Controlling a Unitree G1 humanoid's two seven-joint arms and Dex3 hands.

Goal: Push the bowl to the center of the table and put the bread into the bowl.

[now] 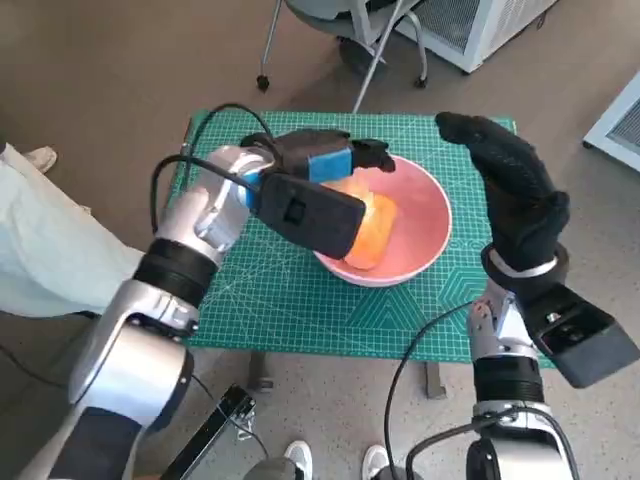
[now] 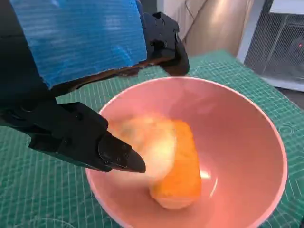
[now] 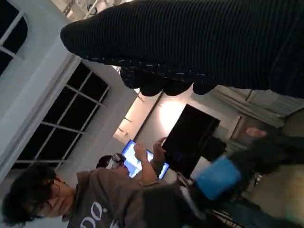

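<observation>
My right hand stands upright at about 3 o'clock of the bowl, near its rim but apart from it, fingers together, nothing in it. The right wrist view points up into the room: a person by a lit screen, no table.

My left hand hangs over the bowl from 10 o'clock. Left wrist view: fingers spread above the pink bowl, one fingertip just beside the bread; whether it touches, I cannot tell. I have hold of nothing.

Bread lies inside the bowl on its floor, orange crust toward 3 o'clock. Bowl sits on the green mat, near mid-table, slightly toward 2 o'clock.

Judgement: placing looks done; step in hand is withdrawal. To do it well: lift straight up before drawing back toward 9 o'clock, fingers wide so none hooks the rim or drags the loaf. Risk: clipping the near wall and tipping the bowl.
</observation>
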